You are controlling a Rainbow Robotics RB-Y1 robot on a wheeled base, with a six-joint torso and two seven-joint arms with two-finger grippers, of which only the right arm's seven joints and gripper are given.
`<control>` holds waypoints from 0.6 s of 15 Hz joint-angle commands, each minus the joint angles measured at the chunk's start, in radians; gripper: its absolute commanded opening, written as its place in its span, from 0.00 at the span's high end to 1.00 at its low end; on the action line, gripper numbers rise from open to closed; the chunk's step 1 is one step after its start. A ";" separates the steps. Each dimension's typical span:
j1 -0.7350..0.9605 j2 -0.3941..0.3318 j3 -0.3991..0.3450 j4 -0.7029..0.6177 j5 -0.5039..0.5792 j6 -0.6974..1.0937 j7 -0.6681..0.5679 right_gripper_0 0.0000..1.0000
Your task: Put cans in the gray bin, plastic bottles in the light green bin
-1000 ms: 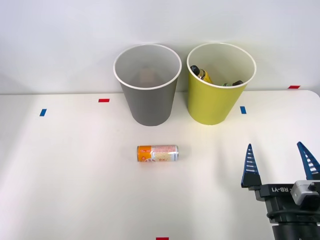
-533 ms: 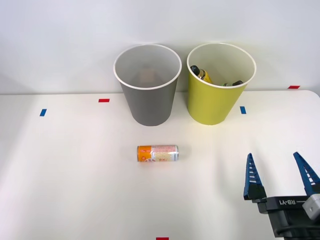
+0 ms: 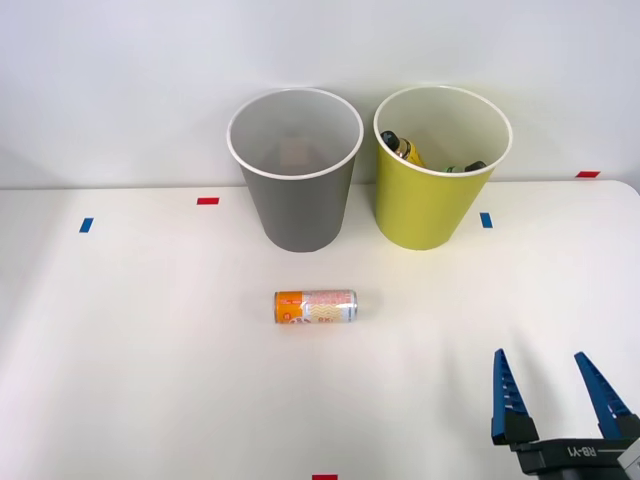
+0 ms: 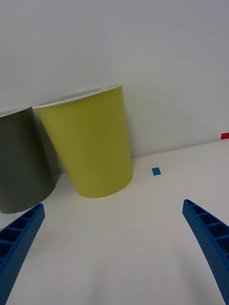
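While your right hand (image 3: pixel 555 392) sits nearest you, spread wide and holding nothing, the orange and white can (image 3: pixel 315 306) lies on its side mid-surface, well apart. Approach from above, fingers across its narrow body. Beyond stand the gray bin (image 3: pixel 297 215) and, beside it, the light green bin (image 3: pixel 425 205) holding bottles (image 3: pixel 403 147).

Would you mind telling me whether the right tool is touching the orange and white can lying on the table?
Apart. The front view shows the open right tool well clear of the can, with bare table between them.
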 commanded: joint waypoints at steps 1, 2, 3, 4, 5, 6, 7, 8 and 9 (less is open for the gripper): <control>0.022 0.012 -0.028 0.016 0.054 -0.008 -0.114 0.00; 0.032 -0.002 -0.029 0.017 0.066 -0.013 -0.127 0.00; 0.040 -0.011 -0.029 0.016 0.076 -0.019 -0.128 0.00; 0.049 -0.016 -0.029 0.016 0.085 -0.022 -0.128 0.00; 0.061 -0.014 -0.029 0.016 0.099 -0.022 -0.119 0.00; 0.074 -0.014 -0.028 0.017 0.112 -0.023 -0.113 0.00; 0.081 -0.011 -0.025 0.017 0.137 -0.023 -0.108 0.00; 0.094 -0.002 -0.031 0.016 0.177 -0.031 -0.108 0.00; 0.110 0.018 -0.034 0.016 0.217 -0.040 -0.114 0.00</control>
